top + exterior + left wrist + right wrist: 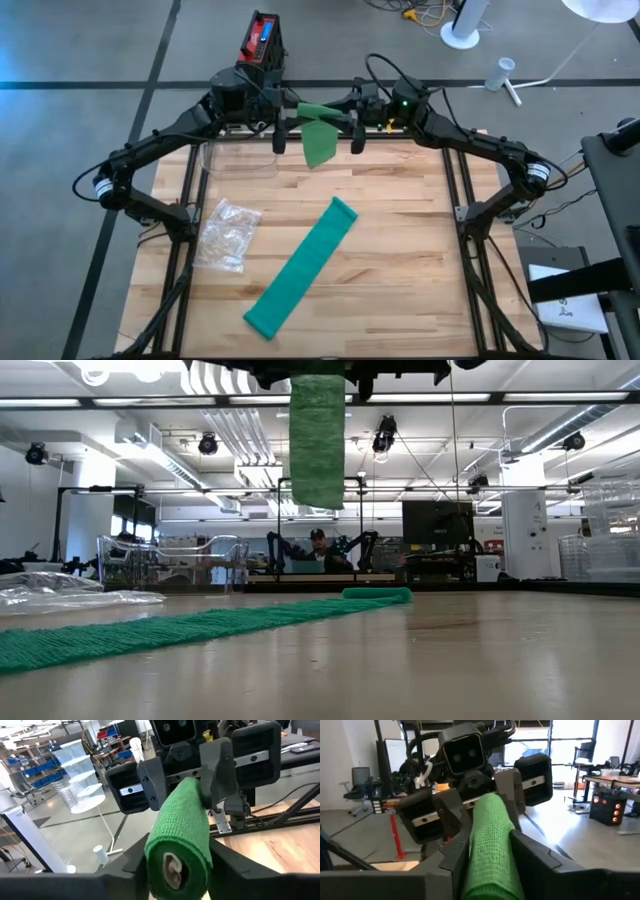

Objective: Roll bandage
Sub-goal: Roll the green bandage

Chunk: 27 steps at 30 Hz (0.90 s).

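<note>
You are looking at a bright green bandage roll point(181, 832) with a woven mesh texture, a teal-green strip point(302, 266) lying on the pale striped wooden tabletop point(400, 250), black arms, and a clear crinkled bag point(229, 233)

Table: we see a light wooden table point(400, 250) made of planks, inside a dark metal frame.
Bandage strip: a green bandage strip point(300, 268) lies flat and diagonal on the middle of the table.
Plastic bag: we see a clear, crumpled plastic bag point(228, 234) lying left of the strip, apart from it.
</note>
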Available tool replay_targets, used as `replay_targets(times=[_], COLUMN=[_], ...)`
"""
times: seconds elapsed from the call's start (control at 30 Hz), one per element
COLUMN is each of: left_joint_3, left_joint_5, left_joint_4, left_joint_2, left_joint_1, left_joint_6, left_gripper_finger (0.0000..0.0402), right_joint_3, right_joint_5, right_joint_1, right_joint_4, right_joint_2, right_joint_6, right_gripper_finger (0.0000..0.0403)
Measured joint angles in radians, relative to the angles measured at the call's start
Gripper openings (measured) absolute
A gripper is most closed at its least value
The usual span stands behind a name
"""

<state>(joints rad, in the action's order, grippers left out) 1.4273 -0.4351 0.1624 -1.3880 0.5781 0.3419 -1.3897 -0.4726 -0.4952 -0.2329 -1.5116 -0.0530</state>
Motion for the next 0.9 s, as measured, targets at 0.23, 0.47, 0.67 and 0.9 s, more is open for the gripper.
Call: replay_targets(times=[0.23,0.47,0.67,0.9], left_joint_3=[-0.001,-0.001,-0.001,-0.001], left_joint_5=[-0.018,-0.021,-0.018,-0.011], left_joint_4=[-0.002,-0.007,0.022,-0.004], left_joint_2=[0.0,0.0,0.021,0.035], left_joint_1=[-0.002,-0.004,-0.006,-0.016], left_joint_6=[-0.017,-0.009,0.154,0.239], left_gripper_finger=[0.0124,0.0102,0.013,0.022], right_joint_3=[-0.054,-0.102,-0.122,-0.123], right_joint_5=[-0.006,-0.006,-0.011,-0.036], right_joint_1=[-0.002,-0.001,-0.003,-0.007], right_joint_4=[0.121,0.205,0.251,0.26], right_joint_2=[0.0,0.0,-0.001,0.0], right_joint_6=[0.136,0.203,0.211,0.184], right_gripper_finger=[0.0115,0.0037,0.0036,0.0048])
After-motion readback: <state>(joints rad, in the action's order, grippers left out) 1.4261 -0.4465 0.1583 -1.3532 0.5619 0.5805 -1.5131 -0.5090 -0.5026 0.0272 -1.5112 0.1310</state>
